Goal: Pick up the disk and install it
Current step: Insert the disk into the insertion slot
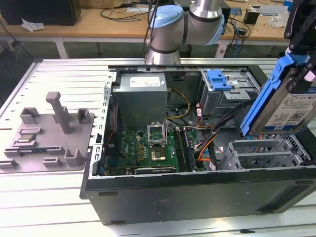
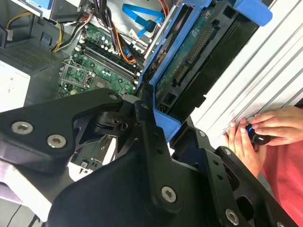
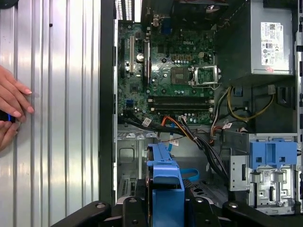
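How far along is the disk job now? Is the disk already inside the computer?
Done: the pick-up. The gripper is shut on the disk and holds it in the air. In hand: the disk hangs tilted over the open computer case, above the grey drive cage. Left: the install, as the disk is not yet seated in the case.

The disk (image 1: pixel 292 111) hangs over the computer case (image 1: pixel 197 197) at the exterior view's right.
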You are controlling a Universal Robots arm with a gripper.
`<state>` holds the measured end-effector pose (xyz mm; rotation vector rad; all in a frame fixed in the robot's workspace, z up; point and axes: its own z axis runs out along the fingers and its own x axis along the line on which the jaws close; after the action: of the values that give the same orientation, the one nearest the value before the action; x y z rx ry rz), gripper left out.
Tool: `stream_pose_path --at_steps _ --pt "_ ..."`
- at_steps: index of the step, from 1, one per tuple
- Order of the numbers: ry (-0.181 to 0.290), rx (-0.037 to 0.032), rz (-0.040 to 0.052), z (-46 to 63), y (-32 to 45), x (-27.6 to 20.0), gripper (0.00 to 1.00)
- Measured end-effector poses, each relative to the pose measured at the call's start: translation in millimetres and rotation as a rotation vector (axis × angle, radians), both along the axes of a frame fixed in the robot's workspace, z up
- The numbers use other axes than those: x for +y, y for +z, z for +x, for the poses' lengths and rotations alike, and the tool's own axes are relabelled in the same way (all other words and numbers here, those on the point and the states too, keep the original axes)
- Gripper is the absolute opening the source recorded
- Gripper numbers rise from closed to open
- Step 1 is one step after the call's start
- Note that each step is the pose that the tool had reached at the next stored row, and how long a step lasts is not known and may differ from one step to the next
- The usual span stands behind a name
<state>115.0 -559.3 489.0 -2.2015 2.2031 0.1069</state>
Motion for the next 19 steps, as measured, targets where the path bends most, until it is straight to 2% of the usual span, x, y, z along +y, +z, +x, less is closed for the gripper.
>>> stream_pose_path --at_steps 11,19 --pt "-0.004 0.0000 -0.0001 0.3 -9.4 0.0 0.37" --pt "-0.008 -0.0001 0.0001 -0.8 -10.1 0.0 0.37"
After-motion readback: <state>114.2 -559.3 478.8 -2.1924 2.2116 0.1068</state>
